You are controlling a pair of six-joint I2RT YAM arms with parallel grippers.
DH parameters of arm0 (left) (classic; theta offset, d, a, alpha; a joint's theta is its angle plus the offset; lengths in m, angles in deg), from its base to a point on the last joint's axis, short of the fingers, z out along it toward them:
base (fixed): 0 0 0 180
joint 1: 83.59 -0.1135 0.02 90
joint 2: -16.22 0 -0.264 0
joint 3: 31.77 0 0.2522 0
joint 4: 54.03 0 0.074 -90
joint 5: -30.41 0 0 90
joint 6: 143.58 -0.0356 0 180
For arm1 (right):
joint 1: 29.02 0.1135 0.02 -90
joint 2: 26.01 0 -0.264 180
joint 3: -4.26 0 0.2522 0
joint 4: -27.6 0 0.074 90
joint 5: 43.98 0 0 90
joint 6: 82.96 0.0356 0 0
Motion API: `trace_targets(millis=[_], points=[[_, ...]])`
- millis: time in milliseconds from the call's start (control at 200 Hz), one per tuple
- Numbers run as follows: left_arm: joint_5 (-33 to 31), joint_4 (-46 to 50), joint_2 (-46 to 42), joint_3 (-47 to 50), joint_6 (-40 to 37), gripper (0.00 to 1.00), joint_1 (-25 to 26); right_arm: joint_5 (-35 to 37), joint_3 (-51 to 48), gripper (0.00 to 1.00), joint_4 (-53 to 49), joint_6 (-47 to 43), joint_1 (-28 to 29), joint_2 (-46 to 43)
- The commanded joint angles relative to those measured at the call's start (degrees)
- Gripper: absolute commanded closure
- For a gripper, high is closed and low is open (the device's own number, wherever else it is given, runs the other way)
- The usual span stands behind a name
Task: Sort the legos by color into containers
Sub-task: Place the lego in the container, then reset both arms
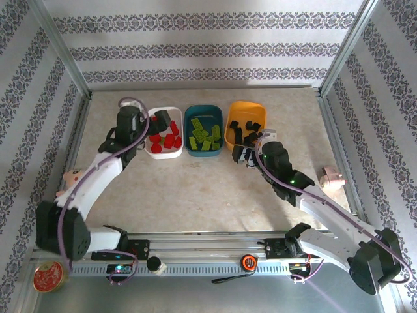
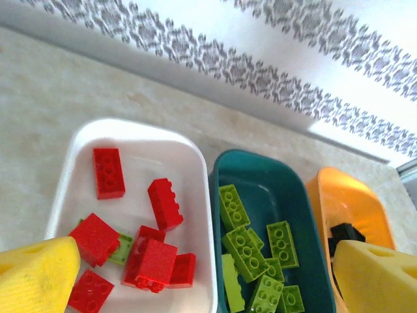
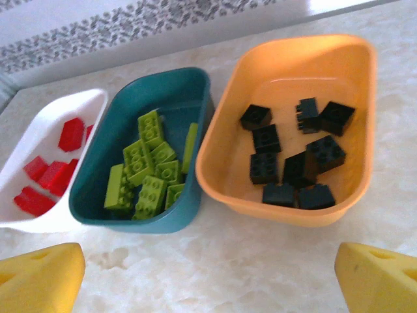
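Note:
Three containers stand in a row at the back of the table. The white tub holds red legos, with one lime piece tucked under them. Lime legos fill the teal tub. Black legos lie in the orange tub. My left gripper hangs open and empty over the white tub. My right gripper is open and empty above bare table, just in front of the orange tub.
A pink plush doll lies at the right edge, and another pink plush sits by the left arm. A round red tin and a tape measure rest at the near rail. Metal frame posts bound the table's sides.

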Motion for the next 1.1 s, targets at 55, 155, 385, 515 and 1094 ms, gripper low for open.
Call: trace_targets(millis=[55, 155, 385, 515, 1094], points=[[-6.66, -10.13, -3.96, 8.8, -5.3, 0.0, -0.12, 7.77, -2.69, 0.02, 2.69, -1.65, -0.35, -1.77], [-9.4, -13.97, -3.82, 11.82, -12.0, 0.0, -0.14, 10.78, -4.72, 0.02, 5.36, -2.02, -0.44, -2.65], [-17.6, -19.96, 4.63, 14.16, -28.27, 0.0, -3.62, 11.58, -5.05, 0.02, 6.5, -4.14, -0.52, -2.33], [-15.07, -25.8, 10.99, 17.4, -30.42, 0.0, -7.3, 11.84, -5.36, 0.02, 6.56, -4.31, -0.89, -2.66], [-0.36, -55.91, 22.01, 30.68, -30.18, 0.0, -13.4, 19.97, -7.28, 0.02, 6.84, -1.38, -3.06, -3.91]])
